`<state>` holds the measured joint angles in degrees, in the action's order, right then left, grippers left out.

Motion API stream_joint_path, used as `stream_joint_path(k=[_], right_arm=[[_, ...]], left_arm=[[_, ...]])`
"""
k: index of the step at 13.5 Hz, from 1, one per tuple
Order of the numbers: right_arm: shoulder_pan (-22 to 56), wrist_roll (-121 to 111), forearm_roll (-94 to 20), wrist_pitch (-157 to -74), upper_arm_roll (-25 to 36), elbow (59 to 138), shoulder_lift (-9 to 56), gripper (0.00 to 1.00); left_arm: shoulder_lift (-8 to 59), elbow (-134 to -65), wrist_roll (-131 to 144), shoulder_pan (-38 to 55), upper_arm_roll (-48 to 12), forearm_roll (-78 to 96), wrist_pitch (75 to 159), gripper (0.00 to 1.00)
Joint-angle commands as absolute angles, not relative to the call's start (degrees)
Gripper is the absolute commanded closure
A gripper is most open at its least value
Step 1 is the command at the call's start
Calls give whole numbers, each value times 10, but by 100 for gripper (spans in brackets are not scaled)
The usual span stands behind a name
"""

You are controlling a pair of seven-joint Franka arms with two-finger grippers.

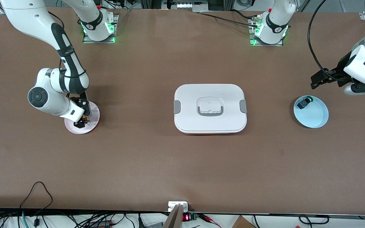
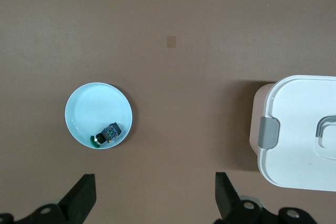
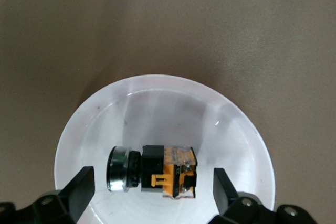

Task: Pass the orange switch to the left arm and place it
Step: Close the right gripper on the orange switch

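The orange switch (image 3: 155, 174) lies on its side on a pale pink plate (image 1: 90, 109) at the middle left of the front view, toward the right arm's end of the surface (image 1: 169, 164). The right gripper (image 1: 81, 122) hangs low over that plate with its fingers (image 3: 79, 190) spread wide and released, one on each side of the switch and holding nothing. To do this pick well, the arm should probably come straight down so the fingers straddle the black and orange body rather than the round metal cap, which could roll, and close only once the tips are just above the plate. The white box (image 1: 210, 108) sits at the centre of the front view, between the two plates, so any handover looks best made well above its lid. The left gripper (image 1: 323, 79) waits in the air at the upper right of the front view, high above the table and behind a light blue plate (image 1: 315, 118) carrying a green-capped switch (image 1: 304, 103); its fingers (image 2: 79, 200) are also spread and empty.
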<state>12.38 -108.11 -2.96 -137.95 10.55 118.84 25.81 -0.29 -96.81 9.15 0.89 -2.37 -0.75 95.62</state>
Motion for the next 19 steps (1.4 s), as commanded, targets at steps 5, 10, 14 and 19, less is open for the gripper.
stream_joint_path(k=[5, 10, 14, 19], right_arm=[[120, -1096, -40, -1426, 101, 1218, 257, 0], [120, -1096, -40, -1439, 98, 1219, 263, 0], [115, -1096, -40, -1440, 95, 1219, 265, 0], [111, -1098, -40, -1447, 94, 1222, 269, 7]], left_arm=[[-4, -958, 93, 11, -23, -6, 944, 0], [-4, -958, 93, 11, -23, -6, 944, 0], [-4, -958, 93, 11, -23, -6, 944, 0], [-4, -958, 93, 11, -23, -6, 944, 0]])
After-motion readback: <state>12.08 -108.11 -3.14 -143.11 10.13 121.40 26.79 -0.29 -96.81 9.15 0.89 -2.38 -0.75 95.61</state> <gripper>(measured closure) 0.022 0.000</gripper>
